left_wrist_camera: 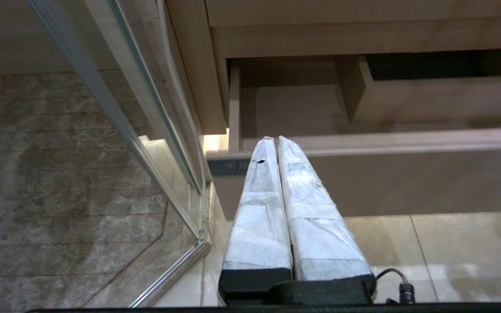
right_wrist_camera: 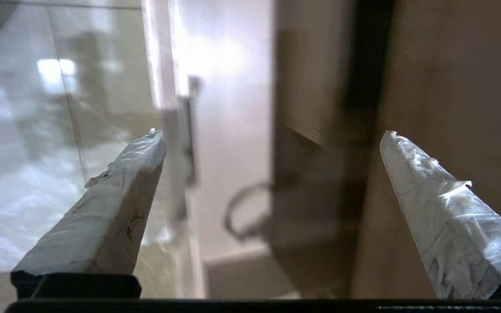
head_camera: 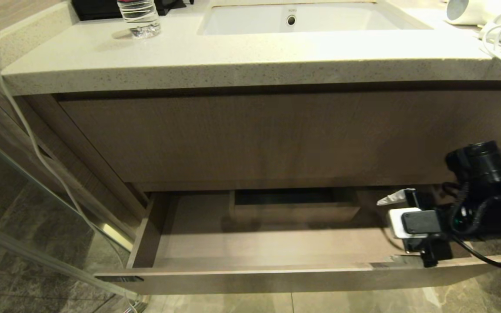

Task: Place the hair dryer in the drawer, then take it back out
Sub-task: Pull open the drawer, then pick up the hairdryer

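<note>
The white hair dryer (head_camera: 468, 11) lies on the countertop's far right corner, its bundled cord (head_camera: 500, 41) beside it. Below the counter the light-wood drawer (head_camera: 250, 274) is pulled out and nothing lies in it; a boxed cut-out (head_camera: 294, 208) sits at its back middle. My right gripper (head_camera: 396, 217) hovers over the drawer's right end, well below the dryer, and stands open (right_wrist_camera: 272, 134) with nothing between its taped fingers (right_wrist_camera: 120, 191). My left gripper (left_wrist_camera: 275, 140) is shut and empty, low in front of the drawer's left front corner (left_wrist_camera: 228, 165).
A sink basin (head_camera: 294, 19) is set in the speckled countertop (head_camera: 233, 61), with a clear water bottle (head_camera: 139, 17) to its left. A glass shower panel with a metal frame (head_camera: 37, 182) stands left of the vanity. Marble floor tiles (left_wrist_camera: 59, 174) lie below.
</note>
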